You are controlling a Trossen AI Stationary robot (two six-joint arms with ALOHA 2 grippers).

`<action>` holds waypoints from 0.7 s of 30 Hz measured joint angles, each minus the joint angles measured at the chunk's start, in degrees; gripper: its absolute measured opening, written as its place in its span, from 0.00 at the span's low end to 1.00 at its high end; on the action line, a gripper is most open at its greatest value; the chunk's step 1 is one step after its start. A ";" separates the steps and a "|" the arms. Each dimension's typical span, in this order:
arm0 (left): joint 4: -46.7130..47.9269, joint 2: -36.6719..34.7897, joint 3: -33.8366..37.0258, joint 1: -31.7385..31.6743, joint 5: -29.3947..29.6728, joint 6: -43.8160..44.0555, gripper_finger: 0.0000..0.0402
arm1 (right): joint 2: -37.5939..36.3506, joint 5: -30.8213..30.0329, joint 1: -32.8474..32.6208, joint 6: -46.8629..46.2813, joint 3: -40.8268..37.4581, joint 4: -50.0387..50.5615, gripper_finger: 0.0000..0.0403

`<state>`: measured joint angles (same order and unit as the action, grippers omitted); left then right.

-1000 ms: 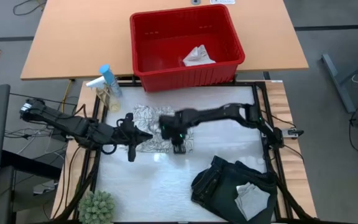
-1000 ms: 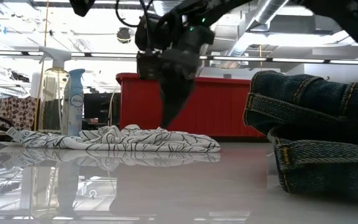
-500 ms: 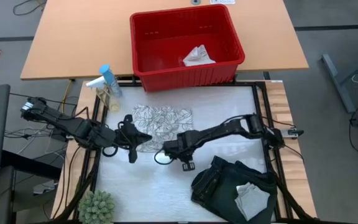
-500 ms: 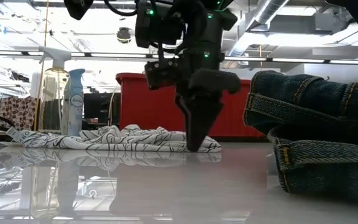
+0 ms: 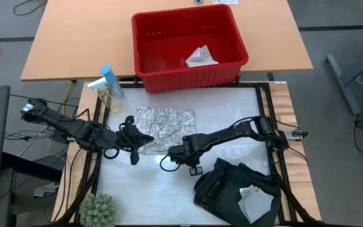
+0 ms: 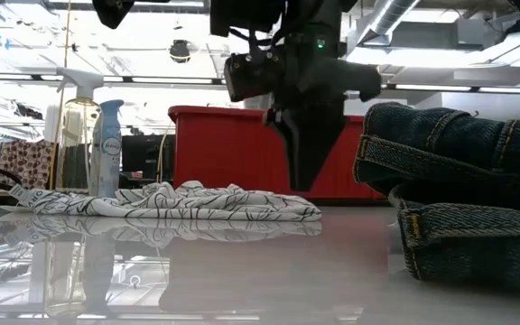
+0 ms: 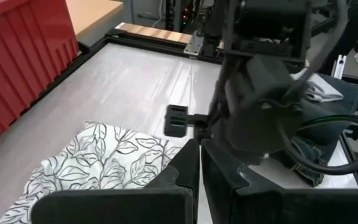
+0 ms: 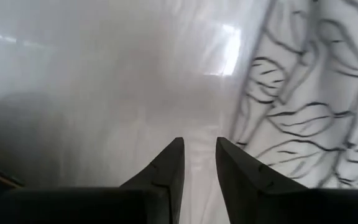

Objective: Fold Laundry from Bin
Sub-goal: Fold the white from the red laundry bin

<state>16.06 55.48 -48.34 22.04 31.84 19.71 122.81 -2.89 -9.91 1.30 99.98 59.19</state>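
The white-grey leaf-patterned cloth (image 5: 162,126) lies crumpled and low on the white table; it also shows in the low view (image 6: 170,200). My right gripper (image 5: 176,155) points down just off the cloth's near edge, raised above the table (image 6: 307,185), empty, with a narrow gap between its fingers (image 8: 200,140). My left gripper (image 5: 149,140) is shut and empty (image 7: 199,149), above the cloth's left part. The red bin (image 5: 140,38) stands beyond the table's far edge with the small whitish cloth (image 5: 200,57) on its floor. The dark garment (image 5: 232,183) lies bundled at the near right.
Two spray bottles (image 5: 109,88) stand at the far left corner and a green plant (image 5: 98,209) at the near left. A pale folded cloth (image 5: 255,200) lies on the dark garment, which rises high at the right in the low view (image 6: 459,199). Bare table lies between cloth and garment.
My right gripper has gone from over the leaf cloth toward the table's near edge, dropped until its tips reached the table at the cloth's near-right edge, then risen again without the cloth. The cloth has stayed where it was.
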 joint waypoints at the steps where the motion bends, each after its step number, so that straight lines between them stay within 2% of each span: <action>1: -0.39 0.00 0.00 0.00 0.02 0.02 0.02 | -0.03 -0.13 0.36 -0.22 0.00 -0.25 0.29; 5: -7.59 -0.41 0.00 0.39 -2.11 -3.66 0.02 | -0.43 0.69 1.97 -0.46 0.00 0.26 0.31; 9: -18.04 -1.57 -0.04 0.62 -5.02 -11.19 0.02 | -1.08 7.88 3.48 6.27 0.59 -2.18 0.30; 13: -22.23 -3.05 -0.04 0.57 -3.41 -14.82 0.02 | -2.16 8.89 4.18 11.27 2.62 -3.05 0.29; 18: -25.56 -4.78 -0.04 0.57 -0.28 -15.02 0.02 | -2.30 9.34 5.53 14.75 5.18 -5.63 0.29; 21: -27.66 -5.45 -0.02 0.57 0.81 -14.52 0.02 | -2.44 12.53 6.53 16.62 5.48 -7.84 0.29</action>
<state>-11.60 50.04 -48.36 22.61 32.65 5.19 120.37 9.65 -3.38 17.92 105.46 51.36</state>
